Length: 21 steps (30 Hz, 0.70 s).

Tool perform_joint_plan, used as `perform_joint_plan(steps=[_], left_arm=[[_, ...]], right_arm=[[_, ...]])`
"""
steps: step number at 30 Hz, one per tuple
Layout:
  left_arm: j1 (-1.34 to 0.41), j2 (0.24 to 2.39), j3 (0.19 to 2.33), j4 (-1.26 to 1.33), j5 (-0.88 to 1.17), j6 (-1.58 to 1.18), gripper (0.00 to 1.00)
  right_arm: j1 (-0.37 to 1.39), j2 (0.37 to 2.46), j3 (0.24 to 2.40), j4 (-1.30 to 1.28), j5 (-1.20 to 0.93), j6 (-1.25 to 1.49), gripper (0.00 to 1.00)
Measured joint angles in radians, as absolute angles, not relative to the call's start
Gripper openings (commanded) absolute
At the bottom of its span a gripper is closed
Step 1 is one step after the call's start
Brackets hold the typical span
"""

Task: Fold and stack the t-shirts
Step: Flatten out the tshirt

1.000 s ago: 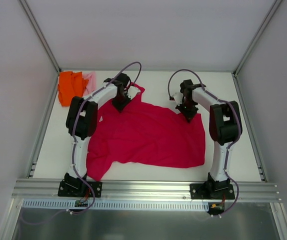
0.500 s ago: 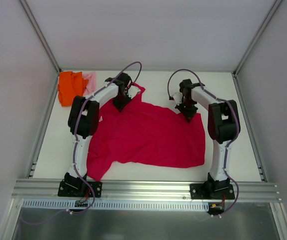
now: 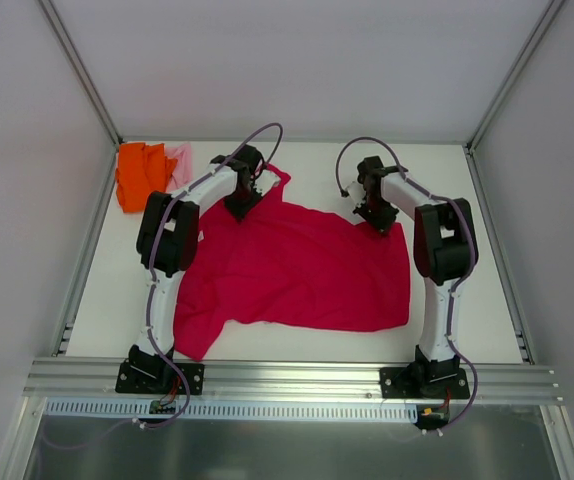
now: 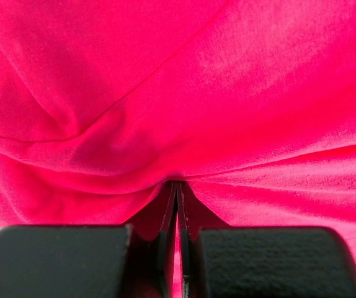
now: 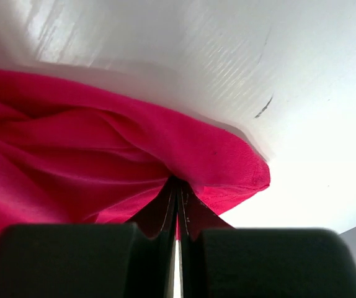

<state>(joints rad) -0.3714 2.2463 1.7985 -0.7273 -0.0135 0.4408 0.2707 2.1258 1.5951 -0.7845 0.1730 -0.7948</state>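
The left gripper [image 3: 239, 208] and right gripper [image 3: 378, 222] are pinching the far edge of the crimson-red t-shirt [image 3: 297, 275], spread centrally; the orange t-shirt [image 3: 139, 175] and pale pink t-shirt [image 3: 180, 165] are sitting far-left, bare table [image 3: 467, 260] showing far right.

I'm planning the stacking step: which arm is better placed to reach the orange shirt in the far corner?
Left, probably. The left gripper sits nearer the orange shirt; the right gripper is across the red shirt. Both are shut on the red shirt now.
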Motion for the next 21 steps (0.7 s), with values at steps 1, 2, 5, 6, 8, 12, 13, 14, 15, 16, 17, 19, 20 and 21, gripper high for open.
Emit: perform_joint_plan(steps=[1,2,5,6,8,12,13,14,15,16,17,19,20,21], left_arm=[[-0.371,2.248,1.801,-0.728,-0.016,0.435,0.00],[-0.371,2.253,1.809,-0.731,-0.020,0.432,0.00],[-0.371,2.280,1.855,-0.751,-0.034,0.421,0.00],[-0.371,2.289,1.871,-0.757,-0.037,0.416,0.00],[-0.370,2.300,1.889,-0.759,-0.041,0.408,0.00],[-0.365,2.307,1.905,-0.759,-0.047,0.392,0.00],[-0.364,2.311,1.911,-0.759,-0.049,0.386,0.00],[-0.364,2.314,1.915,-0.759,-0.054,0.381,0.00],[-0.364,2.317,1.919,-0.759,-0.056,0.377,0.00],[-0.364,2.318,1.923,-0.759,-0.058,0.374,0.00],[-0.364,2.319,1.925,-0.759,-0.058,0.371,0.00],[-0.364,2.320,1.928,-0.758,-0.060,0.359,0.00],[-0.364,2.320,1.930,-0.757,-0.061,0.353,0.00],[-0.364,2.321,1.932,-0.757,-0.062,0.349,0.00]], right_arm=[[0.271,2.129,1.599,-0.782,0.178,-0.797,0.01],[0.271,2.133,1.604,-0.781,0.184,-0.797,0.01],[0.270,2.144,1.618,-0.778,0.199,-0.801,0.01],[0.270,2.147,1.623,-0.774,0.204,-0.804,0.01],[0.270,2.155,1.633,-0.768,0.215,-0.806,0.01],[0.270,2.179,1.666,-0.760,0.240,-0.816,0.01],[0.270,2.183,1.673,-0.756,0.243,-0.818,0.01],[0.270,2.186,1.678,-0.752,0.247,-0.819,0.01],[0.270,2.186,1.680,-0.748,0.249,-0.820,0.01],[0.270,2.186,1.682,-0.746,0.251,-0.820,0.01],[0.269,2.186,1.686,-0.744,0.254,-0.821,0.01],[0.267,2.187,1.699,-0.739,0.267,-0.822,0.01],[0.266,2.187,1.706,-0.736,0.275,-0.824,0.01],[0.265,2.188,1.715,-0.734,0.282,-0.825,0.01]])
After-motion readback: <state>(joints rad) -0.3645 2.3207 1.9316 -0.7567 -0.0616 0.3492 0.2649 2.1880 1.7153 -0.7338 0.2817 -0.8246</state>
